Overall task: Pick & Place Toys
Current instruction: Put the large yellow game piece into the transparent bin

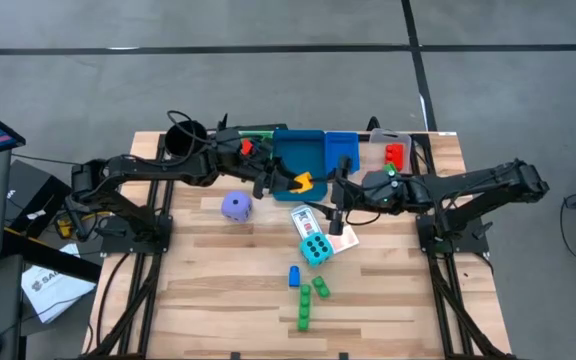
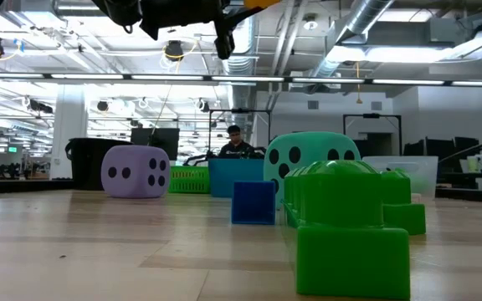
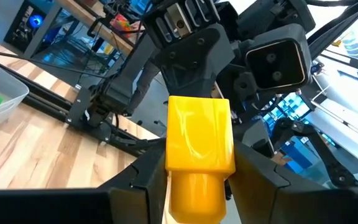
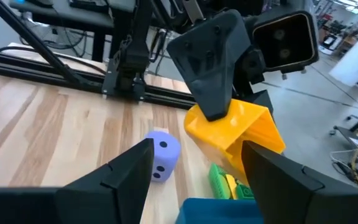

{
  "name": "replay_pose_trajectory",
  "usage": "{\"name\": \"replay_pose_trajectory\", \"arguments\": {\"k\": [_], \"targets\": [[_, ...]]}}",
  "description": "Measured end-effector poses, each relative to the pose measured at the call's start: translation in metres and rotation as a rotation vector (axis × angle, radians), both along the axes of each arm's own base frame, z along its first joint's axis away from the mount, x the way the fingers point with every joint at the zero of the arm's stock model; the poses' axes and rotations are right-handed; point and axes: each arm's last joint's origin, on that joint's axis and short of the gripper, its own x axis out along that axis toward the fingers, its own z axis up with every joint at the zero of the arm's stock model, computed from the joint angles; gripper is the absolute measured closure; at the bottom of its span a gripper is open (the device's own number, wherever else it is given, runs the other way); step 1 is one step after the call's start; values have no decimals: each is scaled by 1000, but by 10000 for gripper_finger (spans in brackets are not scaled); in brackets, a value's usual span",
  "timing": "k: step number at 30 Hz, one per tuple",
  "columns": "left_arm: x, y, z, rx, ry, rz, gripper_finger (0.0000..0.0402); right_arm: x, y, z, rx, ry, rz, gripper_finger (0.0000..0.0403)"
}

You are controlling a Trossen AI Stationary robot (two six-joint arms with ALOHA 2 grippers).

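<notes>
My left gripper [image 1: 298, 183] is shut on a yellow brick [image 3: 199, 149], held in the air over the near edge of a blue bin [image 1: 298, 150]. My right gripper [image 4: 197, 158] is open and empty, facing the left one from close by [image 1: 336, 192]. On the table rest a purple die [image 1: 235, 206], a cyan dotted die [image 1: 315, 250], playing cards [image 1: 306, 220], a blue brick [image 1: 294, 276] and green bricks [image 1: 308, 305]. My left gripper pinches the yellow brick by two opposite sides [image 3: 169, 168] between its two fingers. The fingers come from the table's left, nearly level. The brick is lifted clear of the table and bin, and its far end sticks out past the fingertips [image 4: 253, 134].
A second blue bin [image 1: 341, 148] and a clear bin [image 1: 396, 150] with red and green pieces stand at the back. A green bin [image 1: 258, 133] and a black cup [image 1: 183, 137] stand at the back left. A person [image 2: 234, 142] shows in the room beyond.
</notes>
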Motion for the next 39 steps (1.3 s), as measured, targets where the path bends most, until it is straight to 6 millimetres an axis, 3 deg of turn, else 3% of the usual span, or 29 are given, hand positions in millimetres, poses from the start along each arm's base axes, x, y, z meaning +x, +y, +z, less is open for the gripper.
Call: {"name": "replay_pose_trajectory", "arguments": {"k": [7, 18, 32, 39], "targets": [[0, 0, 0, -1, 3, 4, 270, 0, 0, 0, 34, -6, 22, 206], [0, -1, 0, -16, 4, 3, 266, 0, -3, -1, 26, 8, 23, 389], [-1, 10, 4, 15, -44, 137, 160, 0, -3, -2, 70, 8, 9, 393], [-11, 41, 4, 19, -39, 238, 121, -5, -5, -8, 42, 87, -47, 395]]}}
